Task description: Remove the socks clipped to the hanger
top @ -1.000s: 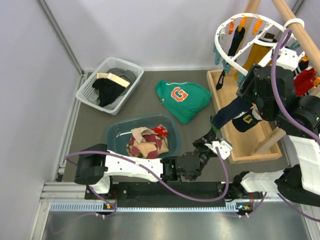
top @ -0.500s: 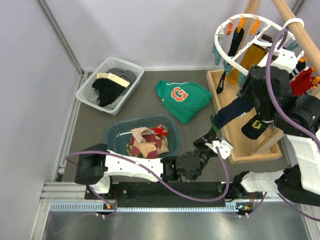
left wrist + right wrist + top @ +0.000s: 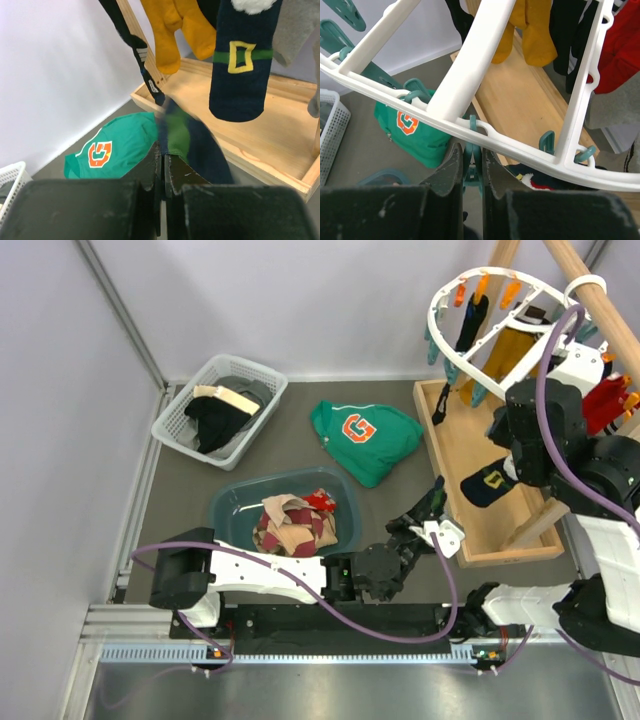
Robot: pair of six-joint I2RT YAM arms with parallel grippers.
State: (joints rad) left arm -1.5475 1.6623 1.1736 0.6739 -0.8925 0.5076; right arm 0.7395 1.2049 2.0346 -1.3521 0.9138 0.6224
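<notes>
The white hanger [image 3: 452,295] hangs at the back right with black [image 3: 470,325], mustard [image 3: 512,352] and red [image 3: 606,400] socks clipped to it. My left gripper [image 3: 163,159] is shut on the green-banded cuff of a navy sock [image 3: 195,142], which droops free of the hanger [image 3: 434,502]. My right gripper [image 3: 471,150] is shut on a teal clip [image 3: 473,169] under the hanger's rim [image 3: 520,145]. A navy sock with a yellow buckle [image 3: 241,65] hangs just beyond, beside mustard socks [image 3: 175,27].
A wooden tray [image 3: 475,455] holds the pole stand [image 3: 592,295] at the right. A green sweatshirt [image 3: 365,435] lies mid-table. A teal tub [image 3: 232,508] with several socks is in front of the left arm. A white mesh basket [image 3: 175,420] stands back left.
My right gripper has shut on the teal clip. The navy sock, earlier stretched up to the hanger, has come free and now droops from my left gripper.
</notes>
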